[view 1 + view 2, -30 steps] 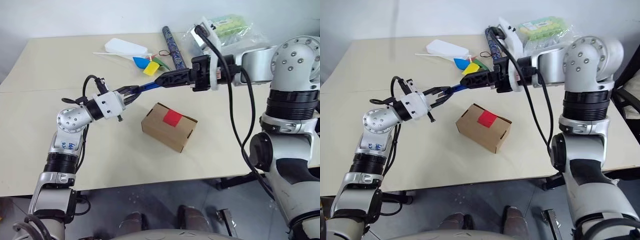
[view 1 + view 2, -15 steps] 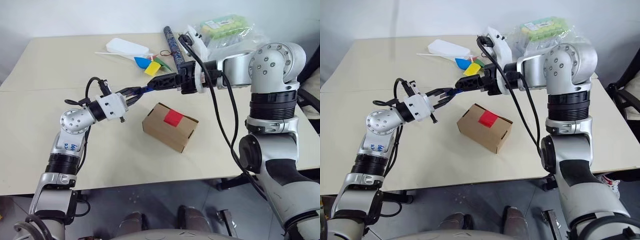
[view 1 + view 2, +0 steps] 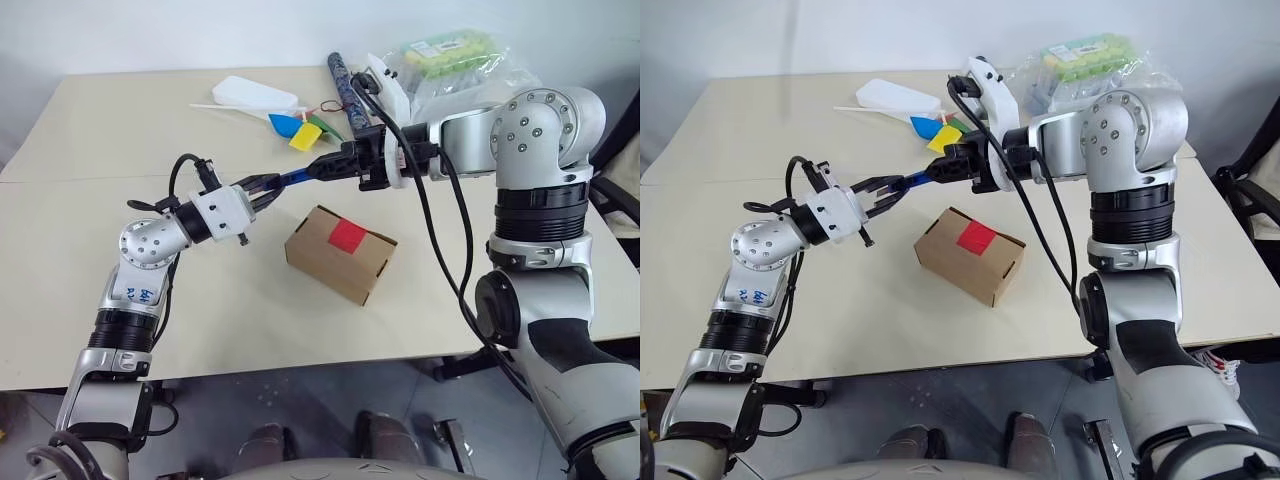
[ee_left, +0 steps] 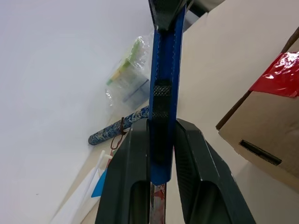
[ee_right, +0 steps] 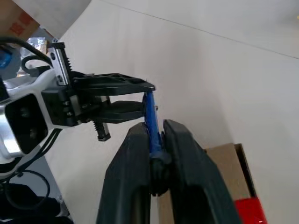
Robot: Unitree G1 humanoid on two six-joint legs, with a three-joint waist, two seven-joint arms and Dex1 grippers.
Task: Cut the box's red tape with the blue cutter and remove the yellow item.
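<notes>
Above the middle of the frame, the blue cutter (image 3: 300, 176) hangs in the air between both arms, clear of the worktop (image 3: 120, 150). The left gripper (image 3: 262, 187) has its fingers (image 4: 135, 177) clamped on one end of it, and the right gripper (image 3: 322, 169), reaching in from the right, has its fingers (image 5: 180, 158) pressed on the other end (both wrist views show the blue shaft pinched between the black fingers). The box (image 3: 340, 254) sits closed on the worktop just below the cutter, near the centre, with the red tape (image 3: 347, 235) on its top face. In the upper part of the frame lie a dark patterned tube (image 3: 345, 88), coloured paper pieces (image 3: 298, 130) and a clear bag (image 3: 460, 60).
</notes>
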